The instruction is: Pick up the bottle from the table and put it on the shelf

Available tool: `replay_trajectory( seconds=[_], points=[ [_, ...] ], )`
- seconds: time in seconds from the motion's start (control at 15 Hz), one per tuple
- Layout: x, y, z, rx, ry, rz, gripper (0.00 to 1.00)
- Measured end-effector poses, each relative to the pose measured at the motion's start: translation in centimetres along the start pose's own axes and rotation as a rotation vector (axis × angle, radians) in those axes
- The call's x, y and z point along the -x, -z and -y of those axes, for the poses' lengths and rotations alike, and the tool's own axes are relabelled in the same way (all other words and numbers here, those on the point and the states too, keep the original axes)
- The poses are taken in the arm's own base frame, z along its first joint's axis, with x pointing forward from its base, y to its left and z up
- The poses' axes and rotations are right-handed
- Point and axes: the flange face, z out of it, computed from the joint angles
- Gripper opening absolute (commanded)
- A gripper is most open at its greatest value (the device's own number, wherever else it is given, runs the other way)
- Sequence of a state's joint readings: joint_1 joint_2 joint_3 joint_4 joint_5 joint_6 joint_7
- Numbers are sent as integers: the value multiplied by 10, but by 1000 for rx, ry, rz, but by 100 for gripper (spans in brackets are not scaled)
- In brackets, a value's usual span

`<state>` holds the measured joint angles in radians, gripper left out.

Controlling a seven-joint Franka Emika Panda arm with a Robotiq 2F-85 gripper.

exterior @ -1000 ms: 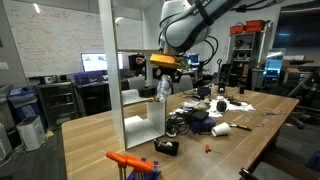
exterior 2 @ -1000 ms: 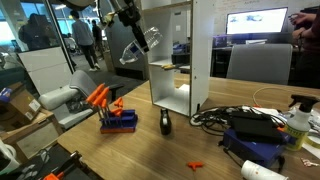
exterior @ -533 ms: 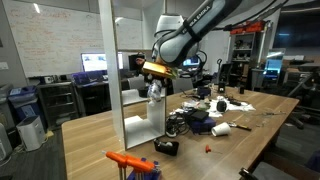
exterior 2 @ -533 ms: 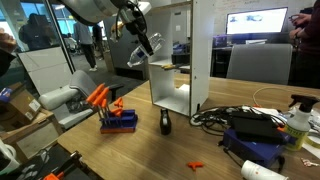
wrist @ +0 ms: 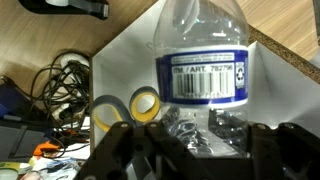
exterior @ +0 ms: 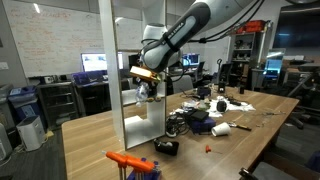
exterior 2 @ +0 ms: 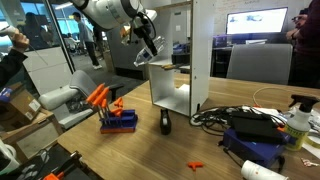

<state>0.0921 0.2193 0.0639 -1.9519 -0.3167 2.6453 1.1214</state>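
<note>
My gripper point(wrist: 195, 150) is shut on the clear plastic bottle point(wrist: 200, 55), which carries a blue and white barcode label. In the wrist view the bottle hangs over a white board of the shelf point(wrist: 125, 60). In both exterior views the gripper point(exterior: 141, 77) point(exterior 2: 148, 42) holds the bottle point(exterior: 145, 92) point(exterior 2: 142, 60) in the air at the open side of the tall white shelf point(exterior: 128, 110) point(exterior 2: 205, 50), level with a middle board. The shelf stands on the light wood table point(exterior: 95, 135) point(exterior 2: 150, 150).
Yellow-handled scissors point(wrist: 145, 103) and a tangle of cables point(wrist: 60, 85) lie below the bottle. Orange-handled tools in a blue stand point(exterior 2: 112, 112) sit beside the shelf. Cables and a black device point(exterior 2: 250, 125) crowd the table's other side. An office chair point(exterior 2: 60, 100) stands off the table.
The arm has carried the bottle sideways and slightly down, from clear of the shelf to its open side. The bottle stays in the gripper.
</note>
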Motion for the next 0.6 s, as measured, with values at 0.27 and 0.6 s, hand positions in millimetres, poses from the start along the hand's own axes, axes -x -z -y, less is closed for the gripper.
replay_trajectory(
  seconds=[0.27,0.6],
  points=[
    [-14,-18,23,-22,7,-24,5],
    [-39,-27,40,-45,19,-93,6]
  ],
)
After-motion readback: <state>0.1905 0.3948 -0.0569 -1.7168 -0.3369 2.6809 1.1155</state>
